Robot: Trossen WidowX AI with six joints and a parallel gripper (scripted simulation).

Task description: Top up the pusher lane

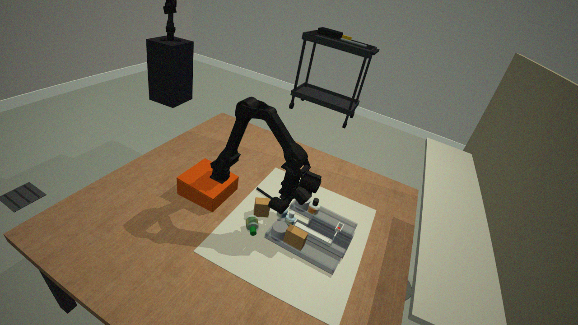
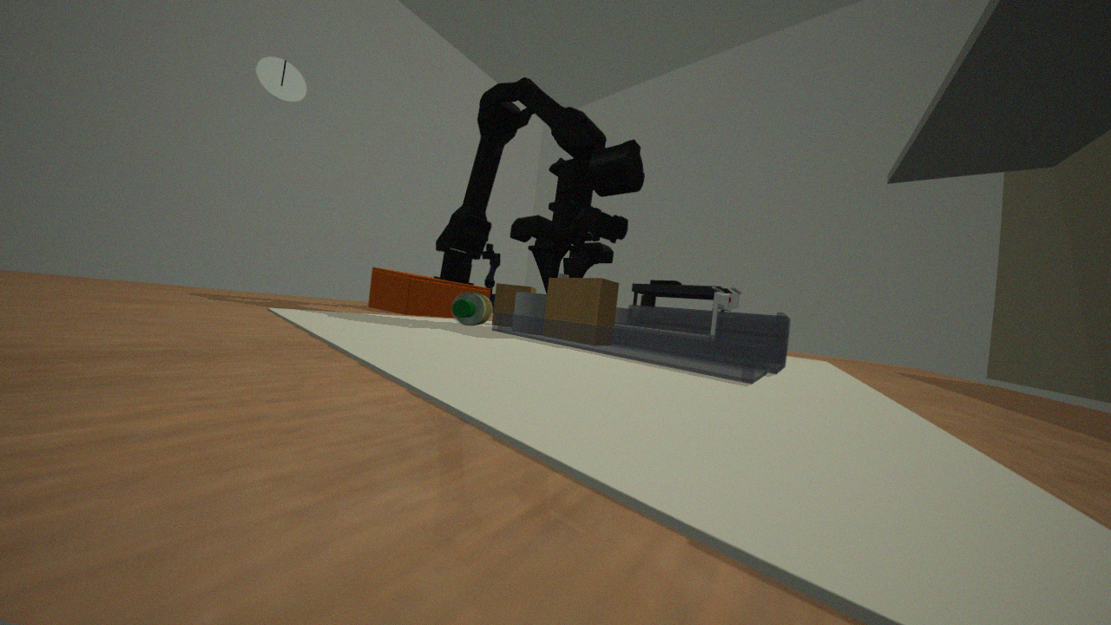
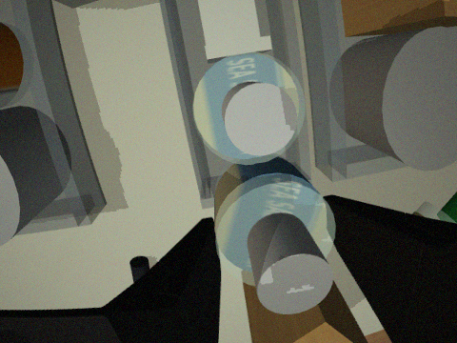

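Observation:
My gripper [image 3: 269, 217] [image 2: 561, 273] is shut on a jar [image 3: 277, 202] [image 1: 281, 214] with a pale blue label and grey cap. It holds the jar roughly upright at the front end of the middle lane [image 3: 183, 95]. The lane's jar [image 3: 209, 102] [image 1: 290, 218], with the same blue label and a white cap, stands just behind, against or very close to the held jar. Behind it is the white pusher plate [image 3: 233, 30]; its strip [image 1: 315, 233] runs back to a red-marked tag [image 1: 338, 227]. The held jar's base and the front stop are hidden, so seating cannot be told.
A green-capped jar [image 1: 252, 223] [image 2: 471, 308] lies on its side before the lanes. A wooden block [image 1: 262, 206] stands near the gripper. The side lanes hold grey cylinders [image 1: 279, 229] [image 3: 424, 100], another block [image 1: 295, 237] and an orange, black-capped jar [image 1: 314, 207]. A black rod [image 1: 264, 193] lies nearby.

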